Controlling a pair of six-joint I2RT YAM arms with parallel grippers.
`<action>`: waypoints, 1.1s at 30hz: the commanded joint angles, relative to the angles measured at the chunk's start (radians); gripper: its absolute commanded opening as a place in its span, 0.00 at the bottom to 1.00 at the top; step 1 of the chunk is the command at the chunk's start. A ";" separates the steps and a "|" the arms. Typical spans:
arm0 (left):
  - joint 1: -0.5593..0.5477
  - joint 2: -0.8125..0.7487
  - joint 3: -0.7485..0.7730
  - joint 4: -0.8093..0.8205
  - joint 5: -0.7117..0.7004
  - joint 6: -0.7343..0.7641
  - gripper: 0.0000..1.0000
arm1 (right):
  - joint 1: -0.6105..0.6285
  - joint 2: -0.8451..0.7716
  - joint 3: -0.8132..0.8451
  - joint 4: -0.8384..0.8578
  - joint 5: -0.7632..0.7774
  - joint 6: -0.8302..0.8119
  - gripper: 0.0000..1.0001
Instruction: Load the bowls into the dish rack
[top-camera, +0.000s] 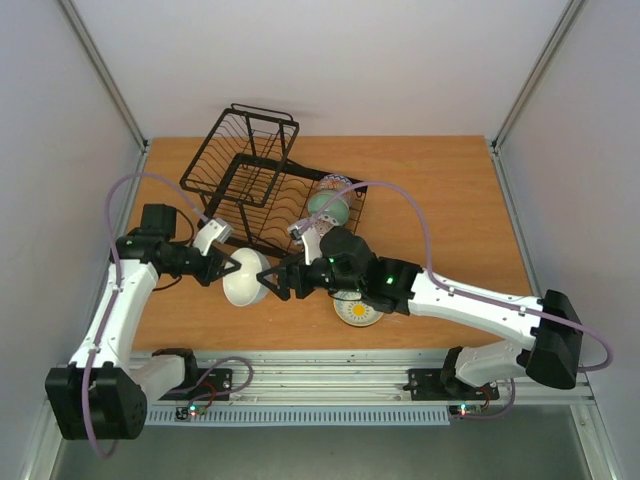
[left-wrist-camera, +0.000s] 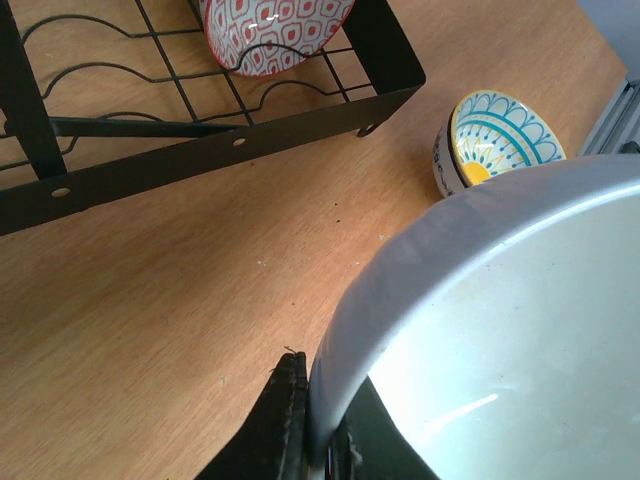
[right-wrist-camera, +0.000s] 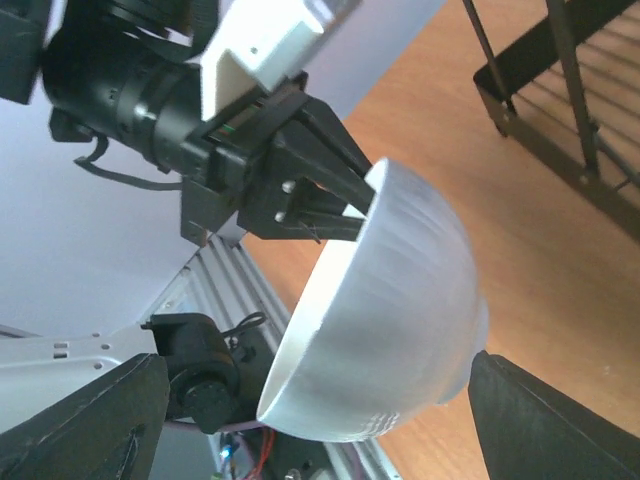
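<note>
My left gripper (top-camera: 232, 268) is shut on the rim of the cream-white bowl (top-camera: 246, 278) and holds it tilted above the table, in front of the black dish rack (top-camera: 240, 170). The left wrist view shows the rim (left-wrist-camera: 420, 260) pinched between the fingers (left-wrist-camera: 285, 420). My right gripper (top-camera: 274, 280) is open, with its fingers (right-wrist-camera: 90, 420) still short of that bowl (right-wrist-camera: 390, 300). The sage green bowl (top-camera: 326, 206) and the red-and-white bowl (top-camera: 338, 184) stand in the rack's right end. The blue-patterned bowl (top-camera: 360, 313) lies on the table under my right arm.
The rack's taller basket section (top-camera: 262, 135) is at the far end. The rack's near frame (left-wrist-camera: 200, 140) lies close beyond the held bowl, with the red-and-white bowl (left-wrist-camera: 275, 30) inside and the blue bowl (left-wrist-camera: 495, 140) beside its corner. The aluminium rail (top-camera: 330, 375) runs along the near edge.
</note>
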 joint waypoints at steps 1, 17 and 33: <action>-0.004 -0.046 -0.007 0.055 0.057 -0.006 0.00 | -0.008 0.038 -0.038 0.120 -0.061 0.152 0.85; -0.004 -0.036 -0.009 0.026 0.110 0.031 0.00 | -0.009 0.094 -0.181 0.377 -0.103 0.254 0.86; -0.004 -0.033 -0.006 0.019 0.119 0.035 0.01 | -0.016 0.141 -0.238 0.598 -0.229 0.315 0.40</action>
